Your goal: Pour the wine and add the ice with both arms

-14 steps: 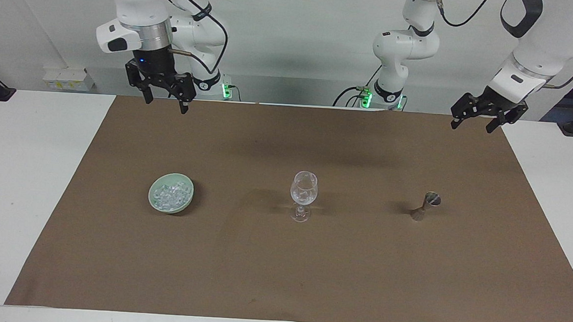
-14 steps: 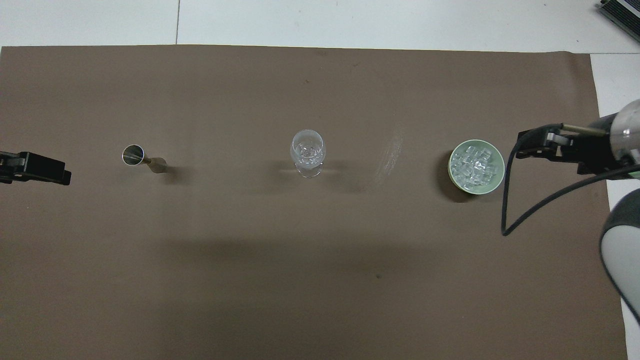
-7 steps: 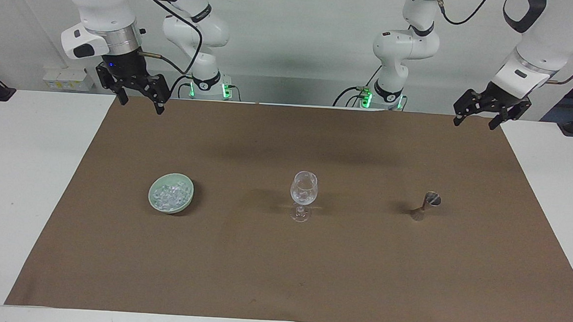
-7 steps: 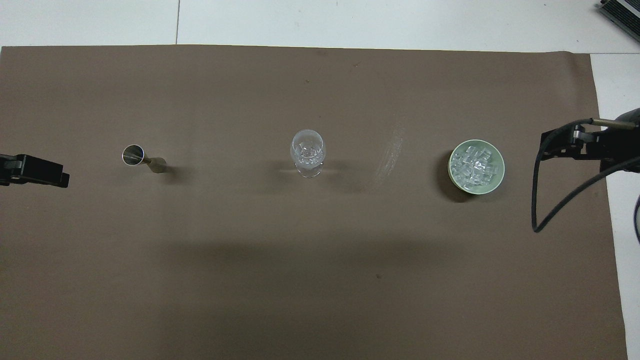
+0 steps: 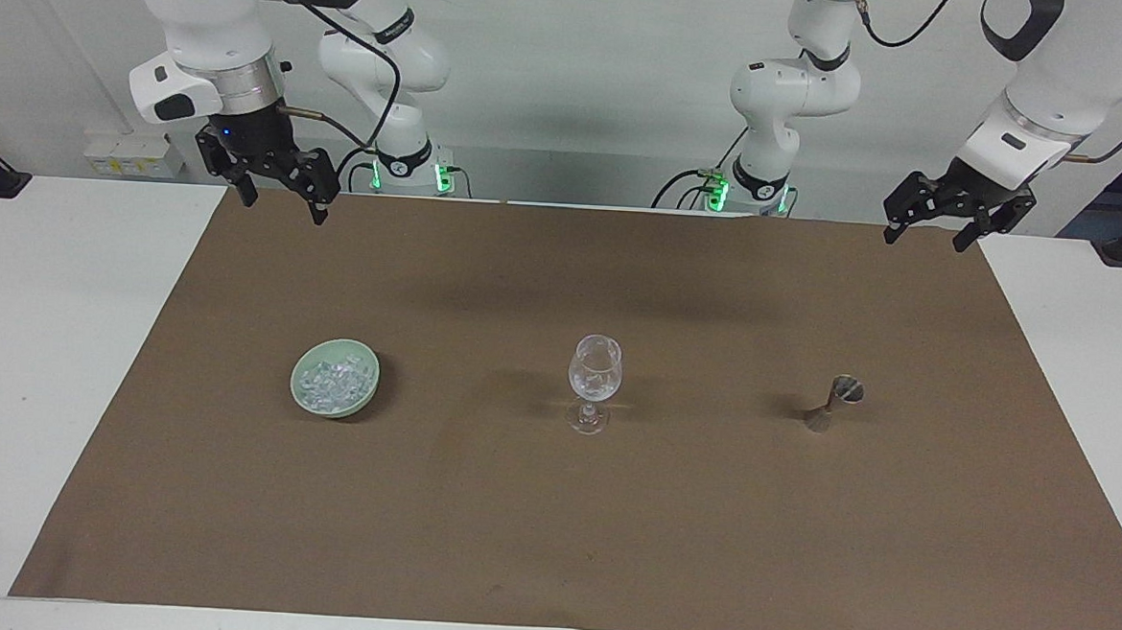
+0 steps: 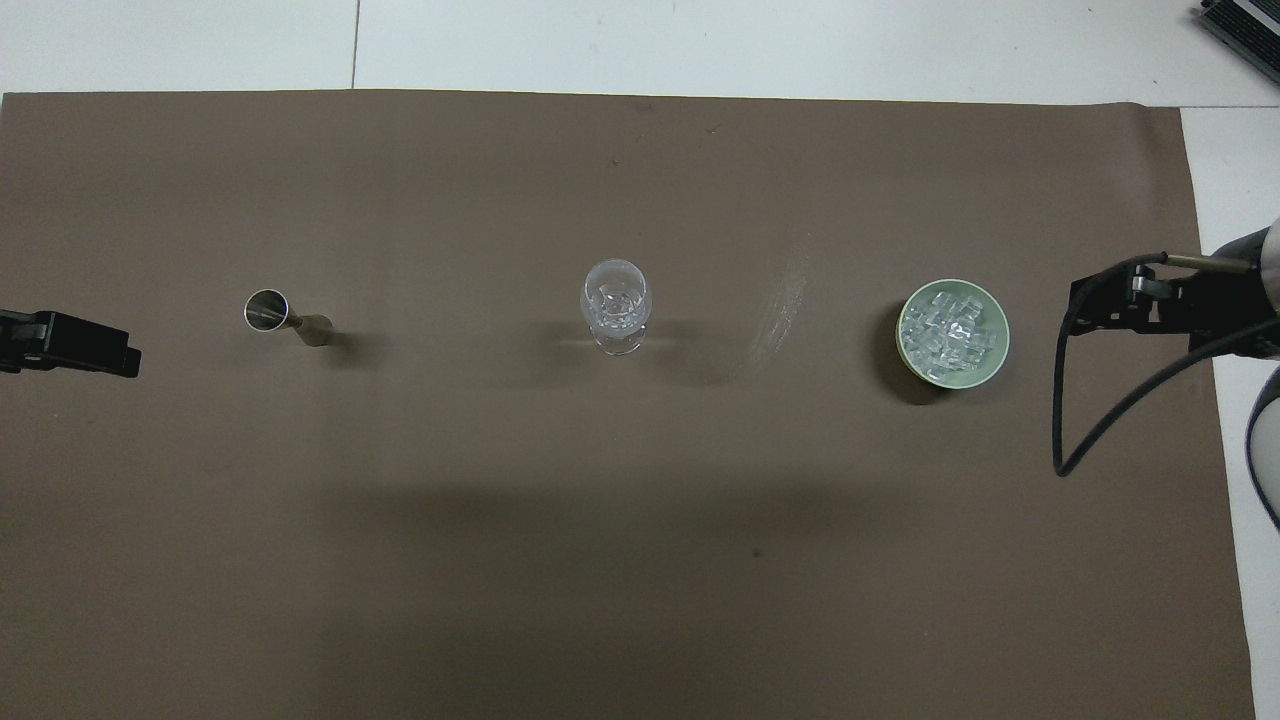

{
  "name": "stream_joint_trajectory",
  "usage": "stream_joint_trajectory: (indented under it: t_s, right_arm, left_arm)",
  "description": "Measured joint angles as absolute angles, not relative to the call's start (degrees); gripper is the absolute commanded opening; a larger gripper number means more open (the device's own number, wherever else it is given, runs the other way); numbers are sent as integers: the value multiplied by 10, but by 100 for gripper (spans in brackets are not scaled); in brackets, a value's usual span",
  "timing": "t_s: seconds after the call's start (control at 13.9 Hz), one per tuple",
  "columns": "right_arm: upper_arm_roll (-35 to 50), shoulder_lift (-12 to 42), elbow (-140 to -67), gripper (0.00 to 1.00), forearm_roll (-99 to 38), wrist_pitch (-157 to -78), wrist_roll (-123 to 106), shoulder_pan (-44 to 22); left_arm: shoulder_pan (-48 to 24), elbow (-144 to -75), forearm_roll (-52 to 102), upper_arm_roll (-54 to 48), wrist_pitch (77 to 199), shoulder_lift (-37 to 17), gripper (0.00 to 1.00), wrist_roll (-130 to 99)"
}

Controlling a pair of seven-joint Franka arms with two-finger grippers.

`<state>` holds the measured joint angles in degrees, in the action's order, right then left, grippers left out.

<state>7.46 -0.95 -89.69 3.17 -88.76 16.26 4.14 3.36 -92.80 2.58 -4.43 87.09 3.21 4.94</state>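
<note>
A clear wine glass (image 5: pixel 595 374) stands upright mid-mat with a few ice chunks in its cup; it also shows in the overhead view (image 6: pixel 615 300). More ice (image 5: pixel 332 381) (image 6: pixel 948 328) fills a pale green bowl (image 5: pixel 333 412) (image 6: pixel 1003 338) toward the right arm's end. A small metal jigger (image 5: pixel 836 400) (image 6: pixel 281 315) stands toward the left arm's end. My right gripper (image 5: pixel 283 204) (image 6: pixel 1100 310) hangs open and empty, raised over the mat's edge by the robots. My left gripper (image 5: pixel 925 240) (image 6: pixel 70 345) hangs open and empty over the mat's corner at its own end.
A brown mat (image 5: pixel 550 526) covers most of the white table (image 5: pixel 42 326). A black cable (image 6: pixel 1060 420) loops down from the right arm's wrist. No wine bottle is in view.
My right gripper has swung away from the middle toward its own end of the table, then settled. My left gripper has barely shifted. Glass, bowl and jigger have not moved.
</note>
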Motion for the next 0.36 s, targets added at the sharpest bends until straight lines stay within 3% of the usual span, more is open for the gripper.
stream_joint_trajectory:
  t_s: [0.36]
  right_arm:
    - [75, -17, -905, 100, 32, -888, 163, 41]
  left_arm:
    - [34, -928, 26, -44, 871, 32, 100, 49]
